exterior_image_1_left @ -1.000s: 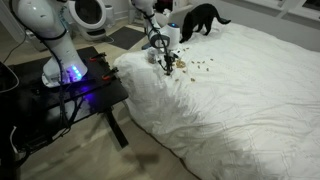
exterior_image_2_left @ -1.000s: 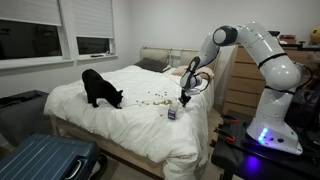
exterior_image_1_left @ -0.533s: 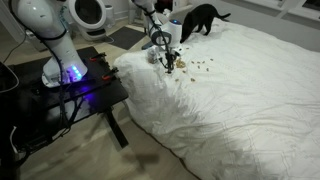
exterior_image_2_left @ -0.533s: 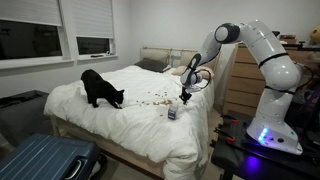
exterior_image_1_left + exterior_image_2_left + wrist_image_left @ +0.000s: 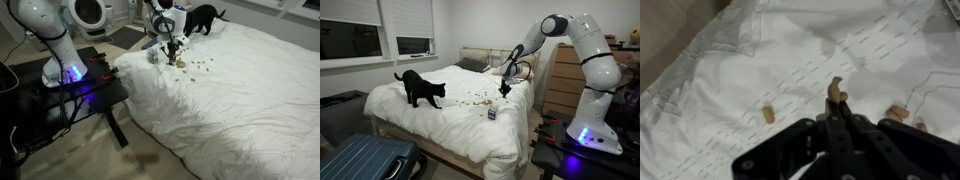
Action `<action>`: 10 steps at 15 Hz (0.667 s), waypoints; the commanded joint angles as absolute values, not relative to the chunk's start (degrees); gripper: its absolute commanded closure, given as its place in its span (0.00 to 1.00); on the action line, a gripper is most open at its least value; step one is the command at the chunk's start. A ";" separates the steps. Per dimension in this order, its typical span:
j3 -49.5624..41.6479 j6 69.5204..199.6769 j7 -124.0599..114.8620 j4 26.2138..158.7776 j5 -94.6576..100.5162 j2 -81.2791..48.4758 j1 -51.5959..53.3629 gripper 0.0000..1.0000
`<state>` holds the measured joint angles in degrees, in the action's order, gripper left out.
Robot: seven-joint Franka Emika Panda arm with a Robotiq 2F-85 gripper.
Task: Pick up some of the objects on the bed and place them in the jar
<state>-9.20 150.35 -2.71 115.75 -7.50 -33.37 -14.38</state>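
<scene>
We see the black Robotiq gripper (image 5: 837,102) on the white robot arm (image 5: 582,38) above the large bed with a rumpled white duvet (image 5: 240,100). In the wrist view its two fingers stand pressed close together, with almost no gap. They pinch one curved tan bit (image 5: 836,88), which sticks out of the fingertips toward 12 o'clock. The gripper is therefore narrow and holds this one piece.

Around it in the same view, other small tan and brown bits (image 5: 768,114) lie loose on the duvet. One is at 9 o'clock from the fingertips and two more are at 3 o'clock, all apart from the gripper.

In an exterior view the gripper (image 5: 174,55) hangs over the duvet near the edge of the bed. The scatter of bits (image 5: 195,67) spreads at 4 o'clock from it. The small squat whitish-grey jar (image 5: 153,56) stands upright on the duvet at 9 o'clock, near the gripper but not touching it. A black cat (image 5: 203,17) stands on the bed at 1 o'clock, well apart. A black table (image 5: 105,90) stands beside the bed and carries the base of the arm.

In an exterior view the gripper (image 5: 503,92) is above the duvet, with the jar (image 5: 491,114) at 7 o'clock from it. The bits (image 5: 470,100) lie between the gripper and the cat (image 5: 418,88), which is at 9 o'clock.
</scene>
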 commanded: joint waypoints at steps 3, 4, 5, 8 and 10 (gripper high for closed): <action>-9.04 148.59 -4.57 120.32 -5.65 -25.87 -9.64 0.99; -8.81 148.80 -4.52 121.00 -5.39 -25.15 -8.72 0.99; -8.71 148.84 -4.50 121.72 -5.03 -24.40 -7.83 0.99; -7.85 148.74 -3.92 124.23 -4.12 -22.47 -5.57 0.99; -7.33 148.94 -3.68 125.97 -3.03 -21.43 -4.26 0.99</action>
<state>-7.87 149.83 -2.71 121.92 -5.23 -25.28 -5.57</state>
